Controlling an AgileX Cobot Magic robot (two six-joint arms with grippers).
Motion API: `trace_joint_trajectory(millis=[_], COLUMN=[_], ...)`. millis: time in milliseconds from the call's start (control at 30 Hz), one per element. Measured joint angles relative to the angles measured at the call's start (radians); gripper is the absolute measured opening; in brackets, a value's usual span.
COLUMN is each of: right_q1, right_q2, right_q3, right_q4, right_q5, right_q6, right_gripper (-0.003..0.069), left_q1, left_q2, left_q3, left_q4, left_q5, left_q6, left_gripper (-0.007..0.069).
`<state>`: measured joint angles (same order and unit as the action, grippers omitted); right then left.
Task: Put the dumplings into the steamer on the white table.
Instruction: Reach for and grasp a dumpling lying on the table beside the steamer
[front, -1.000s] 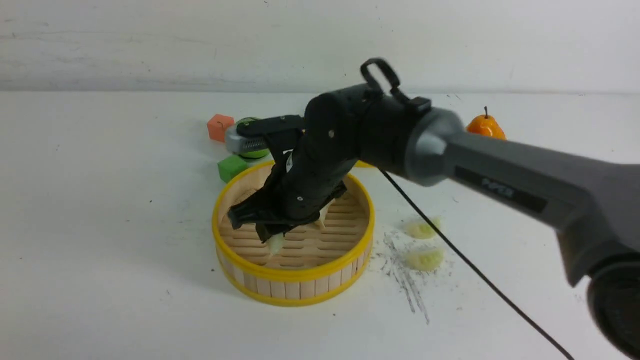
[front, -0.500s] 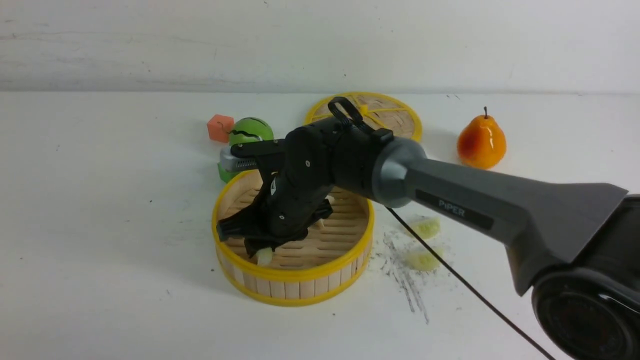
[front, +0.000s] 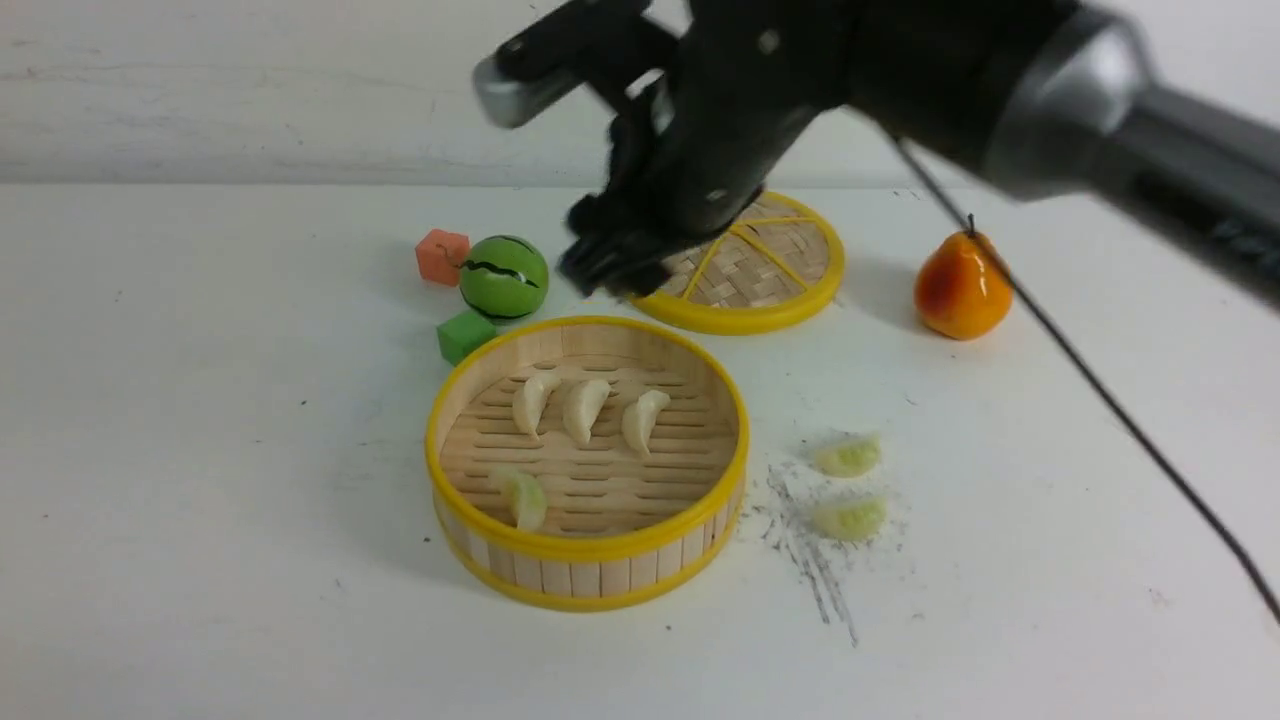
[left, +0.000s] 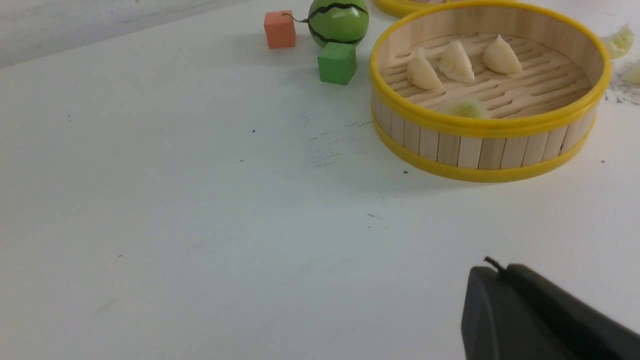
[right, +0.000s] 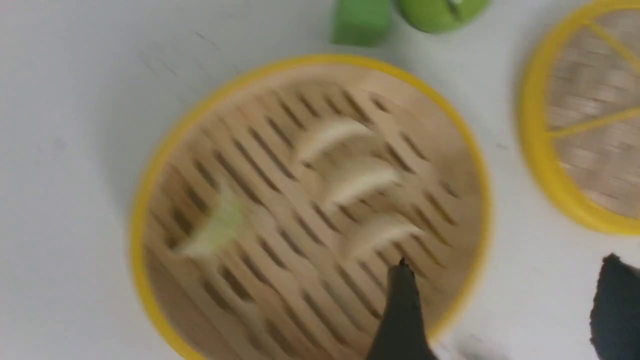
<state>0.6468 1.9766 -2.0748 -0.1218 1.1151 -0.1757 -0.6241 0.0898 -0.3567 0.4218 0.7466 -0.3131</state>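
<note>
The steamer (front: 590, 548) stands mid-table on the white table (front: 200, 450). On its slatted floor lie three cream-white dumplings (front: 583, 409) in a row and one pale green dumpling (front: 525, 497) near the front left wall. Two more green dumplings (front: 848, 456) (front: 850, 517) lie on the table to its right. My right gripper (front: 610, 265) hangs high behind the steamer, blurred; in its wrist view the right gripper (right: 507, 262) is open and empty above the steamer's rim (right: 480, 210). The left gripper (left: 492, 270) is shut with nothing in it, high over bare table, well short of the steamer (left: 490, 127).
A flat woven lid (front: 760, 270) lies behind the steamer, partly under my right gripper. A green watermelon ball (front: 504, 276), orange cube (front: 441, 255) and green cube (front: 464, 335) sit back left, a pear (front: 961, 288) back right. Grey scratch marks (front: 810, 560) lie beside the loose dumplings.
My right gripper opened and let go of the green dumpling, which now lies in the steamer. The arm then rose up and back out of the basket.
</note>
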Motion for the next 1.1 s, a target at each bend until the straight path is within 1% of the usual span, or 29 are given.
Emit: trace_joint_trajectory(millis=[67, 100, 133, 167, 200, 233, 267, 300, 333, 400, 533, 600, 633, 667, 700, 767, 833, 933, 1033, 1100], right_q1=[-0.069, -0.124, -0.152, -0.217, -0.243, -0.295, -0.313, -0.341, -0.351, -0.368, -0.367, -0.366, -0.363, -0.362, -0.359, -0.354, -0.354, -0.354, -0.354, -0.354], right_q2=[-0.022, -0.023, -0.022, -0.018, -0.013, -0.005, 0.000, 0.010, 0.012, 0.020, 0.031, 0.038, 0.048, 0.050, 0.067, 0.097, 0.130, 0.151, 0.149, 0.147], right_q3=[0.029, 0.061, 0.082, 0.135, 0.174, 0.236, 0.265, 0.328, 0.345, 0.419, 0.481, 0.482, 0.482, 0.482, 0.482, 0.482, 0.482, 0.484, 0.481, 0.472], right_q4=[0.024, 0.070, 0.098, 0.160, 0.202, 0.260, 0.283, 0.319, 0.328, 0.339, 0.396, 0.411, 0.429, 0.429, 0.432, 0.433, 0.420, 0.398, 0.394, 0.394], right_q5=[0.074, 0.100, 0.105, 0.110, 0.110, 0.111, 0.111, 0.100, 0.089, 0.045, -0.070, -0.096, -0.123, -0.127, -0.144, -0.154, -0.157, -0.151, -0.121, -0.087], right_q6=[-0.103, -0.165, -0.192, -0.245, -0.267, -0.324, -0.343, -0.422, -0.459, -0.589, -0.823, -0.875, -0.930, -0.930, -0.980, -1.040, -1.070, -1.070, -1.034, -0.981], right_gripper=[0.0461, 0.0450, 0.0446, 0.0437, 0.0433, 0.0428, 0.0427, 0.0425, 0.0424, 0.0422, 0.0421, 0.0421, 0.0421, 0.0421, 0.0421, 0.0416, 0.0392, 0.0328, 0.0213, 0.0209], left_q1=[0.000, 0.000, 0.000, 0.000, 0.000, 0.000, 0.000, 0.000, 0.000, 0.000, 0.000, 0.000, 0.000, 0.000, 0.000, 0.000, 0.000, 0.000, 0.000, 0.000], left_q2=[0.000, 0.000, 0.000, 0.000, 0.000, 0.000, 0.000, 0.000, 0.000, 0.000, 0.000, 0.000, 0.000, 0.000, 0.000, 0.000, 0.000, 0.000, 0.000, 0.000], left_q3=[0.000, 0.000, 0.000, 0.000, 0.000, 0.000, 0.000, 0.000, 0.000, 0.000, 0.000, 0.000, 0.000, 0.000, 0.000, 0.000, 0.000, 0.000, 0.000, 0.000], left_q4=[-0.014, -0.022, -0.024, -0.027, -0.027, -0.027, -0.027, -0.027, -0.027, -0.027, -0.027, -0.027, -0.026, -0.026, -0.026, -0.023, -0.019, -0.017, -0.015, -0.014], left_q5=[-0.006, -0.009, -0.010, -0.009, -0.009, -0.009, -0.009, -0.009, -0.009, -0.009, -0.009, -0.009, -0.009, -0.009, -0.009, -0.009, -0.009, -0.009, -0.009, -0.008], left_q6=[0.000, 0.000, 0.000, 0.000, 0.000, 0.000, 0.000, 0.000, 0.000, 0.000, 0.000, 0.000, 0.000, 0.000, 0.000, 0.000, 0.000, 0.000, 0.000, 0.000], left_gripper=[-0.0003, -0.0003, -0.0002, 0.0000, 0.0000, 0.0001, 0.0002, 0.0004, 0.0004, 0.0004, 0.0006, 0.0006, 0.0006, 0.0006, 0.0006, 0.0007, 0.0011, 0.0011, 0.0009, 0.0009])
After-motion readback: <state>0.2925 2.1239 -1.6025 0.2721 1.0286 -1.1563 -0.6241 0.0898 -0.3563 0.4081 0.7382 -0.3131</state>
